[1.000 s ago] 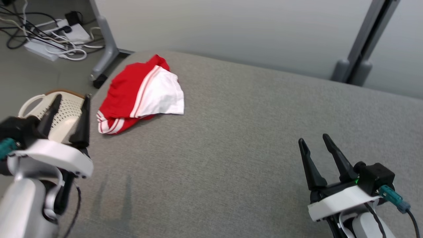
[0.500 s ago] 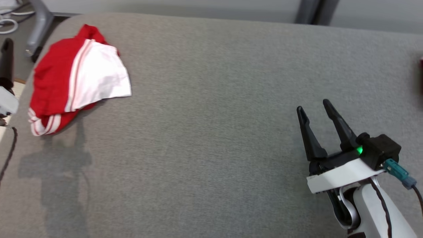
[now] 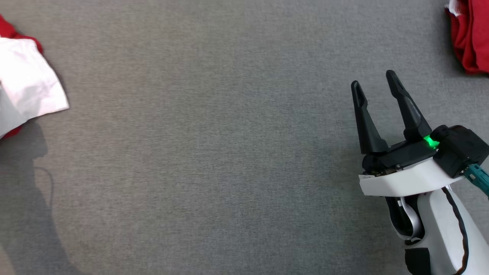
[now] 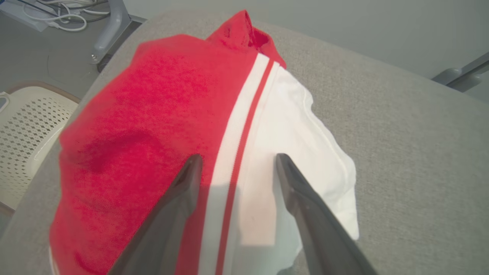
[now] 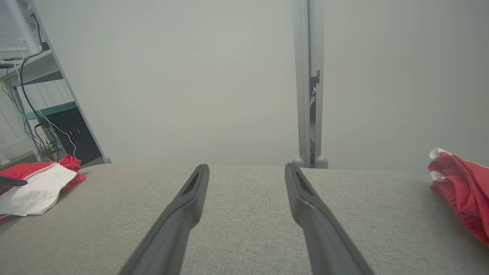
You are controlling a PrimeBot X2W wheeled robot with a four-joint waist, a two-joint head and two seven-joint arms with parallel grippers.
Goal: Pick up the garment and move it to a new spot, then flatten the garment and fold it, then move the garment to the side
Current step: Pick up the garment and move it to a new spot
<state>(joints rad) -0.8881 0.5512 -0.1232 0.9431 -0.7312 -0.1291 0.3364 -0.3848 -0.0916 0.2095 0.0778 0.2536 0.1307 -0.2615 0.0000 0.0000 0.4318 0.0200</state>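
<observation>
A folded red-and-white garment [image 3: 26,88] lies at the far left of the grey fabric surface [image 3: 214,152]. In the left wrist view the garment [image 4: 153,133] sits just beyond my left gripper [image 4: 237,159], whose fingers stand open above its red-striped white band and are not touching the cloth that I can tell. The same garment [image 5: 34,187] shows at the left of the right wrist view. My right gripper [image 3: 373,80] hovers open and empty over bare surface at the right, also seen as the right gripper [image 5: 246,167] from its own wrist.
A folded red cloth [image 3: 471,34] lies at the surface's far right, seen again as red cloth [image 5: 462,194]. Off the left edge stand a cream perforated basket [image 4: 23,130], floor cables [image 4: 57,15] and a grey frame leg [image 4: 110,30]. A grey post [image 5: 309,84] rises behind.
The head camera has swung down and to the right, so the garment now sits at the picture's left edge, my left gripper has left that view, and the red cloth has come in at the right.
</observation>
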